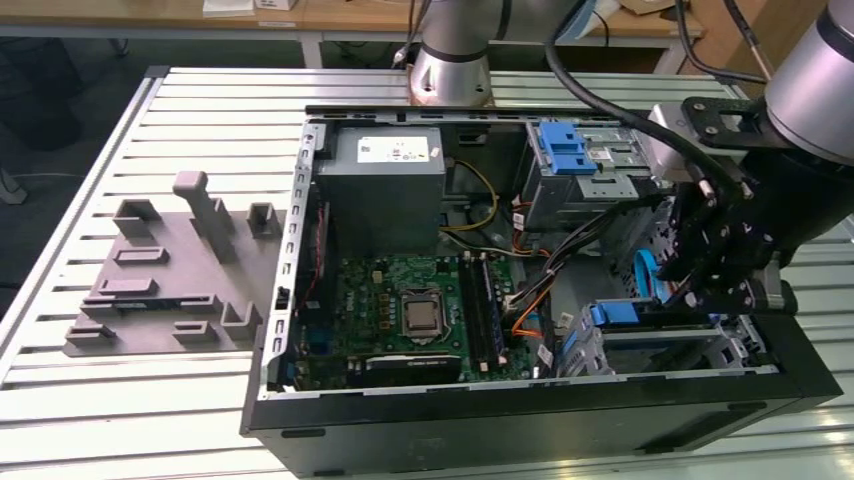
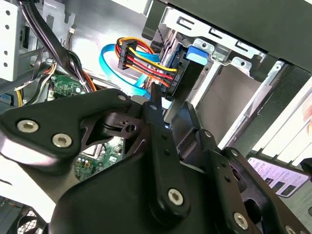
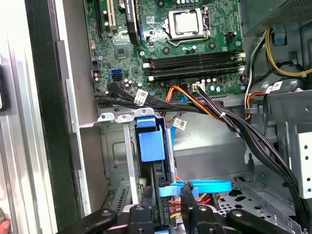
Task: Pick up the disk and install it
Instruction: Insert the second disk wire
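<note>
The disk [image 3: 152,146] stands on edge inside the lower drive cage [image 3: 113,146] of the open computer case. Its blue carrier faces up, seen in the exterior view as a blue block [image 1: 630,313] at the case's front right corner. My gripper [image 1: 714,298] reaches down into that cage from above. In both wrist views its black fingers [image 3: 146,195] flank the disk's end, and the gripper [image 3: 166,192] looks open. In the second wrist view the gripper [image 2: 170,105] sits just short of a connector with coloured wires [image 2: 146,61] at the disk [image 2: 194,54].
A light-blue flat cable [image 3: 209,186] loops beside the fingers. Black and orange cable bundles [image 3: 234,126] cross toward the motherboard [image 1: 407,310]. An upper cage with a blue latch [image 1: 567,155] and the grey power supply [image 1: 384,190] lie farther back. A grey fixture [image 1: 167,275] lies on the slatted table.
</note>
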Robot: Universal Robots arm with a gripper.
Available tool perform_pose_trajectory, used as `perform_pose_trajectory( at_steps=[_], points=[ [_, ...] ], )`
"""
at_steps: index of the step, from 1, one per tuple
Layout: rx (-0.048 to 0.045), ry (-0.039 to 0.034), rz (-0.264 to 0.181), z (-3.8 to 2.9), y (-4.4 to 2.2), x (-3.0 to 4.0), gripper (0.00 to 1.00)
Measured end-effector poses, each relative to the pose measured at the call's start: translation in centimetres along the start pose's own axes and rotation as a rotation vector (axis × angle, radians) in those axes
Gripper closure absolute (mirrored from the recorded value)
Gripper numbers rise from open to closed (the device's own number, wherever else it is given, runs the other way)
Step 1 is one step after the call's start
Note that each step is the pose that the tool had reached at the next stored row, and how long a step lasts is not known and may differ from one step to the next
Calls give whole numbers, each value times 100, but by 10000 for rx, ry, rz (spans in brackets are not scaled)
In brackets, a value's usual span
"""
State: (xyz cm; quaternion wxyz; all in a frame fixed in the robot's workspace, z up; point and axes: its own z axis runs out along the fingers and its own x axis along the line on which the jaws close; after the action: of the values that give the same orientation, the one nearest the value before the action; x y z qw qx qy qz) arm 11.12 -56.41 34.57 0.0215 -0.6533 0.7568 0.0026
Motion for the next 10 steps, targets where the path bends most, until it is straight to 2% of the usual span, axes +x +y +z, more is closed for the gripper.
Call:
perform_pose_trajectory(
  at_steps=[4,5,6,8,10],
  points=[
    [0,-2,-1,-10,4,0,65],
    [0,0,0,-12,11,1,71],
    [0,0,0,-12,20,2,71],
    [1,0,0,-12,39,5,83],
    [0,-1,0,-8,47,7,83]
  ],
)
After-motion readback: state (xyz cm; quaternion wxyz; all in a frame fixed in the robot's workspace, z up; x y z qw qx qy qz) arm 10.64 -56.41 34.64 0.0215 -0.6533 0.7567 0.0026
